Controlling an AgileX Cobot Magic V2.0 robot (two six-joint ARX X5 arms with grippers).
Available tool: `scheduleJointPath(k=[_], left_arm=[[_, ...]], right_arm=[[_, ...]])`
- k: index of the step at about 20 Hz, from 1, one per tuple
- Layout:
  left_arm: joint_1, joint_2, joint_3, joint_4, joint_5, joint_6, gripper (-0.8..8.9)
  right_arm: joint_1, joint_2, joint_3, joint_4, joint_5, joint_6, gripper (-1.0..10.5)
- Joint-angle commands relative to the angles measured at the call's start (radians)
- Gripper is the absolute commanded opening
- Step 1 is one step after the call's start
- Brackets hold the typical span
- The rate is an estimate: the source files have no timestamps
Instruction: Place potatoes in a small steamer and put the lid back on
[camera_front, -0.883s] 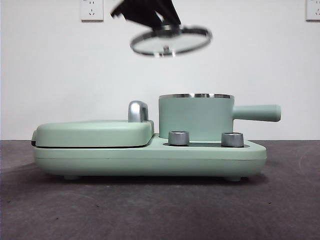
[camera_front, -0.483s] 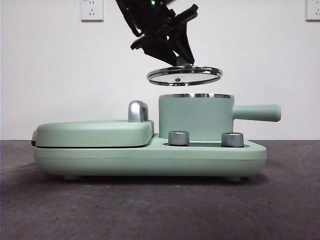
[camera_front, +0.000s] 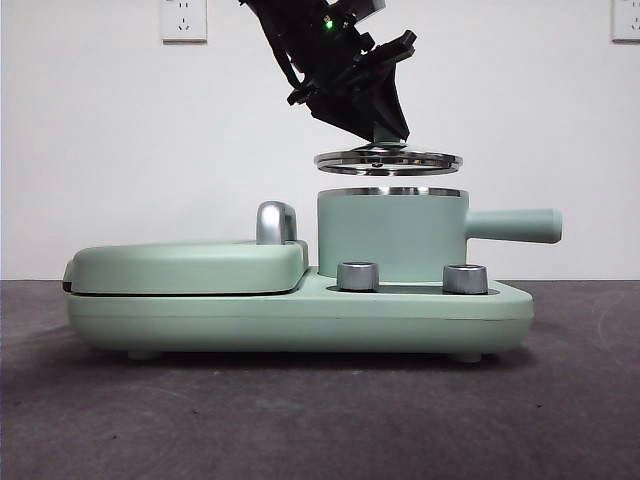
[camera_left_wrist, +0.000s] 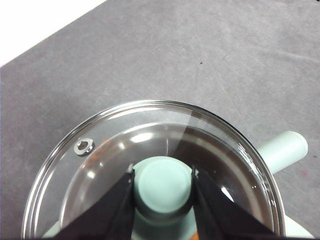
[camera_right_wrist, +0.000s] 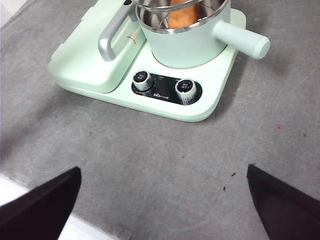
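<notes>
Two black jaws of my left gripper pinch the mint-green knob of the glass lid, holding it level just above the small steamer's steel rim, not touching. One orange-brown potato lies inside the pot. My right gripper waits over the grey table, jaws spread wide.

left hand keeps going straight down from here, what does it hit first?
Likely the small steamer: the lid, held by its knob in the left hand, hovers just above the steel rim and should land there; centring looks close, not certain.
</notes>
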Motion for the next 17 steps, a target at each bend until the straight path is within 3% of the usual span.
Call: scheduleJointPath(k=[1,7,11,17], left_arm=[[-0.012,0.036,0.04,0.033,0.011,0.044,0.14],[-0.014,0.048,0.04,0.023,0.021,0.101,0.13],[-0.006,0.05,0.04,0.006,0.072,0.105,0.12],[0.0,0.05,0.04,-0.004,0.072,0.104,0.12]], right_arm=[[0.005,0.003,0.008,0.005,0.004,0.007,5.3],[0.005,0.003,0.008,0.005,0.004,0.012,5.3],[0.005,0.003,0.008,0.004,0.004,0.015,5.3],[0.005,0.003,0.008,0.003,0.004,0.022,5.3]])
